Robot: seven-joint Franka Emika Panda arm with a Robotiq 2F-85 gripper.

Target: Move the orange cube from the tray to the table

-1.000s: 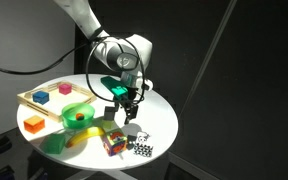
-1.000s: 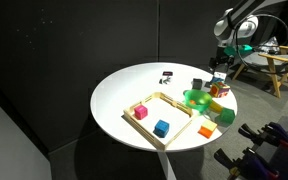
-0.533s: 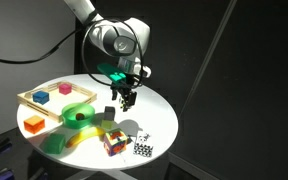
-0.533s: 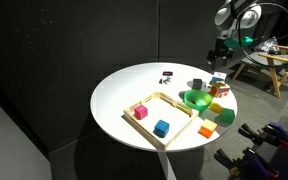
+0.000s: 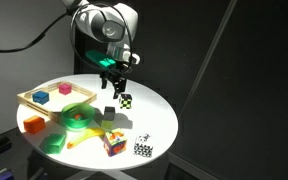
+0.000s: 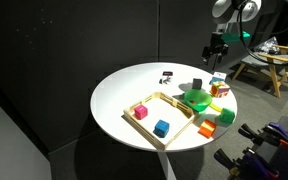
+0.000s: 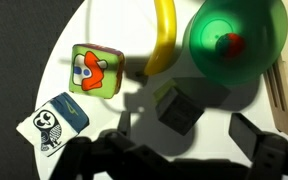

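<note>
The gripper [image 5: 119,92] hung above the table [image 5: 156,115] with its jaws apart and nothing between them. The orange cube [image 7: 94,70] sat on the table, not in the tray [image 6: 144,131]. A patterned picture cube lay below the gripper, ahead and to the left of the fingers [image 7: 269,150] in the wrist view, with bare top all round it.

A dark cube [image 7: 177,108] stood almost straight beneath the gripper, apart from it. Another patterned cube lay left of the gripper, close to the table's curved edge, which ran just beyond it. A yellow curved piece [image 7: 164,35] lay ahead, between the picture cube and the green bowl [image 7: 209,50], which stood ahead and to the right.

The tray lay beyond the bowl, well apart from the gripper, holding a pink cube [image 6: 141,112] and a blue cube [image 6: 161,127]. The orange cube [image 6: 206,131] sat outside the tray's rim. Past the tray, away from the gripper, the white top soon ended.
</note>
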